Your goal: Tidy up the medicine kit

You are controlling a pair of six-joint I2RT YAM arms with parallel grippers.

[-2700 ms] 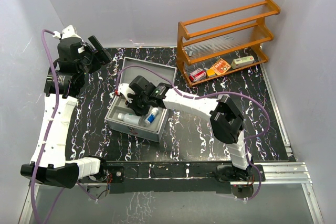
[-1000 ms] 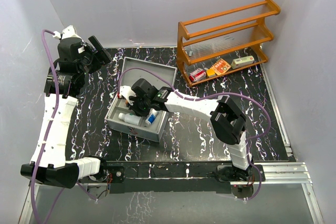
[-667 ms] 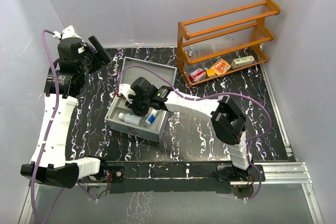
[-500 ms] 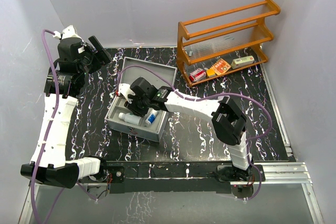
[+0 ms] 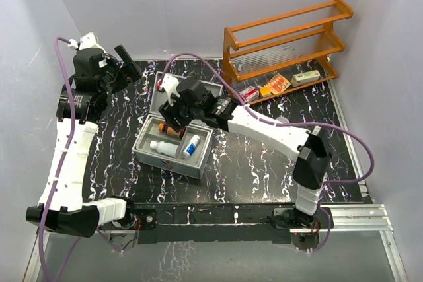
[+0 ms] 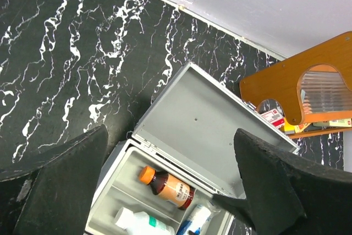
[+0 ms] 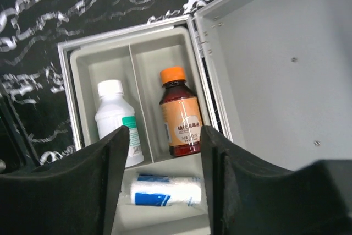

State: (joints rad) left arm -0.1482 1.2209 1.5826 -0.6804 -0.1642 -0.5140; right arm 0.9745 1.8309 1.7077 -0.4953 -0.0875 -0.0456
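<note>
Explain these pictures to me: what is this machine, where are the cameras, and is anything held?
Two robot arms are bolted to a black marbled table. One camera looks down from above and behind them; one sits on each wrist, so the dark shapes there are fingers. An open metal case holds a brown bottle, a white bottle and a blue-and-white tube. A wooden rack stands at the back right. The left gripper and right gripper are both open, holding nothing.

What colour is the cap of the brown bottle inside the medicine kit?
The cap is orange, clearest in the right wrist view.
</note>
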